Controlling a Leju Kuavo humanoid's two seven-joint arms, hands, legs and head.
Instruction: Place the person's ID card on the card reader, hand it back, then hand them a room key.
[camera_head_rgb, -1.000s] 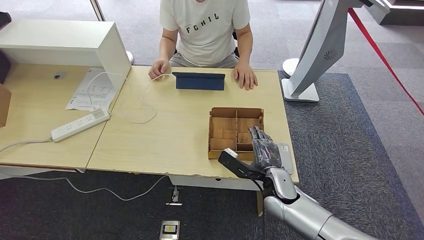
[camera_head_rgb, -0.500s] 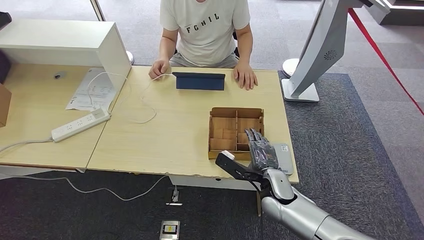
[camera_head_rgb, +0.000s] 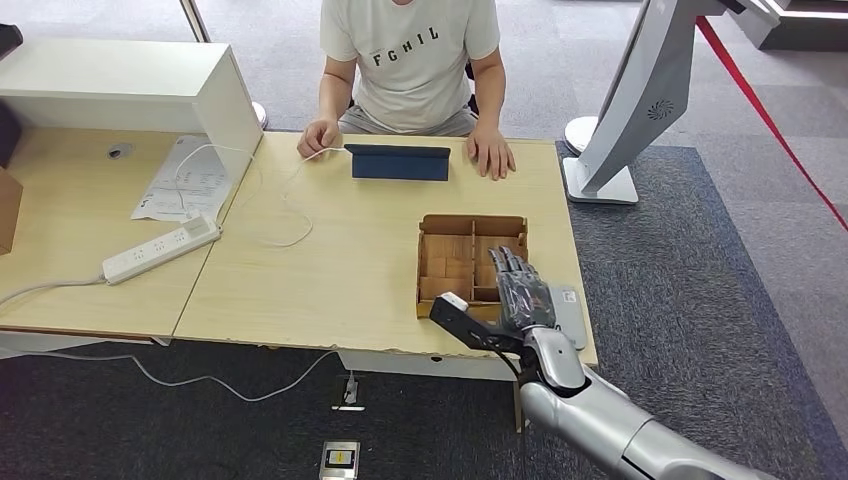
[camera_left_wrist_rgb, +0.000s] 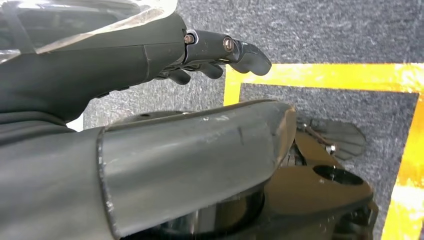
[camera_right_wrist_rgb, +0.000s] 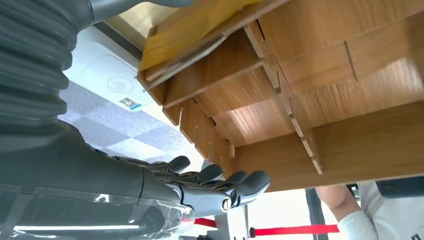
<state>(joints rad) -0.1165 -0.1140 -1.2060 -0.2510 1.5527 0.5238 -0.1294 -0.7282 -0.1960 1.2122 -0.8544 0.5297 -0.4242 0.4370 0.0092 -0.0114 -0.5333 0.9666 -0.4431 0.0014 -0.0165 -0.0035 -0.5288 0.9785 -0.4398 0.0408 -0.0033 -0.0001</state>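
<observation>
Right hand first: hovered low over the near right corner of the wooden box, fingers stretched and apart, gripping nothing. Looked the same from the right wrist, with dark fingertips fanned just outside the box's divider walls and no card between them. Left hand hung down by the floor, fingers loosely extended, likewise empty.

Could not pick out the ID card anywhere: not on the card reader, which lay flat at the table's near right corner just beside the box, and not plainly in either hand of the person seated across, whose hands rested on the far edge on either side of a blue folder. Could not tell whether the pale slips in the compartments were room keys.

Judged the hazards as these:
- Snagging a fingertip on a divider when dipping in, and so dragging or tipping the light box towards the table edge.
- Nudging the reader off the corner with the wrist, given how close it sat.
- Pinching two slips together, or none, because of the narrow compartments and thick fingers.
- Reaching for a key before the card steps were done, since no card was visible.
</observation>
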